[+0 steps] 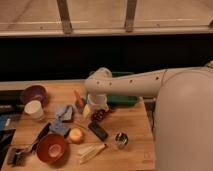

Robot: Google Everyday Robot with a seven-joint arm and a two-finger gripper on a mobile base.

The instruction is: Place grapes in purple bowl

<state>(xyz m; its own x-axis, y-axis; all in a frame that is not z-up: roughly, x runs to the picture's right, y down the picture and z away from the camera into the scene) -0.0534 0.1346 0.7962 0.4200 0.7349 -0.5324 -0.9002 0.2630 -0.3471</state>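
The grapes (99,116), a small dark reddish cluster, lie on the wooden table (132,125) near its middle. My gripper (97,106) hangs from the white arm directly over them; whether it touches them I cannot tell. The purple bowl (33,93) stands at the table's far left, behind the white cup (34,110), well to the left of the gripper.
A green tray (124,99) sits behind the arm. A black bar (98,130), an orange-yellow fruit (76,135), a red-orange bowl (51,148), a blue cloth (62,118), a metal cup (121,140) and pale sticks (92,151) lie on the table's front half.
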